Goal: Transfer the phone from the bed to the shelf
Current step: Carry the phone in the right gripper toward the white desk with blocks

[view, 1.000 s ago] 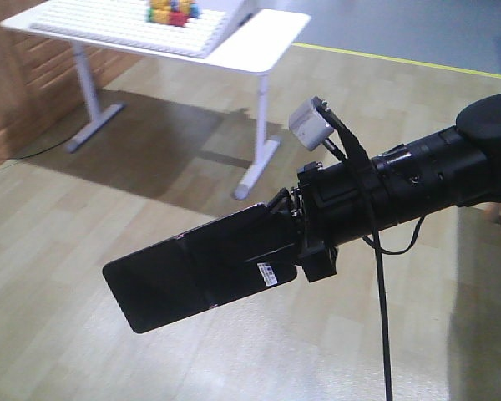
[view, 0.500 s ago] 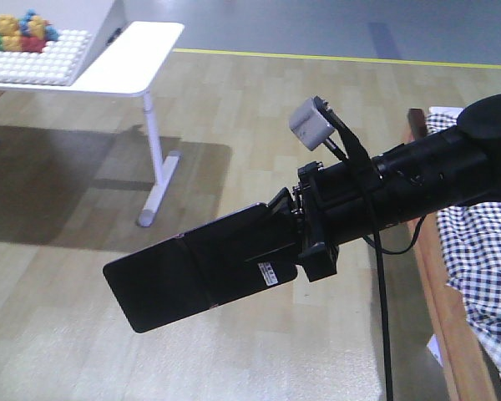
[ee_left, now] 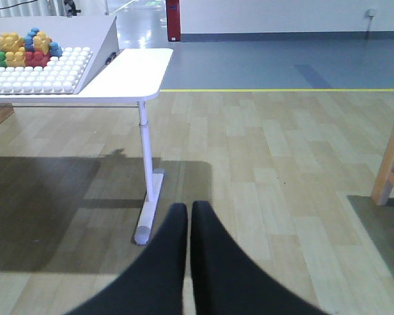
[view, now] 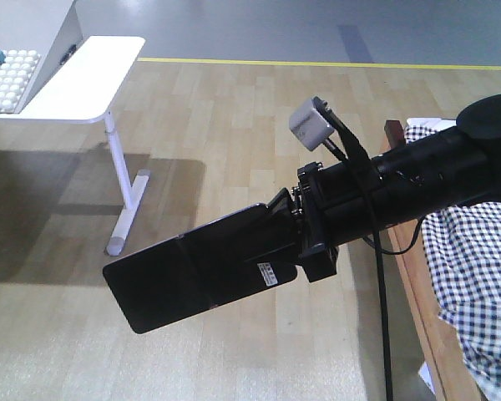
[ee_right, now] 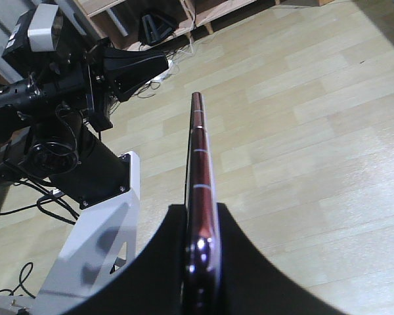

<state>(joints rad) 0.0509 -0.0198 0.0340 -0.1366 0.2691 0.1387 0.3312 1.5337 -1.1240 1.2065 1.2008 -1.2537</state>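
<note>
1. The phone [view: 146, 292] is off the bed and in the air above the wooden floor [view: 234, 109]. It lies nearly flat with its sticker end nearest the wrist.
2. The right pincer [view: 225, 263] is clamped on the phone. In the right wrist view the phone's pinkish edge [ee_right: 198, 157] runs straight out from between the two fingers.
3. The left pincer [ee_left: 187, 249] has its fingers pressed together with nothing between them.
4. Over the last second the phone and arm have kept the same place in the front view while the background has slid. The white desk [view: 75, 79] has drifted off to the left.
5. The bed [view: 476, 267], with its checked sheet, has come in at the right.
6. That suggests the base is turning with the load and the grip has not slipped. The task looks to be in its carry stage, between pickup and placing.
7. Light wooden boards, probably the shelf [ee_right: 217, 10], show only at the top edge of the right wrist view. They are well apart from the phone, so the approach is not yet done.
</note>
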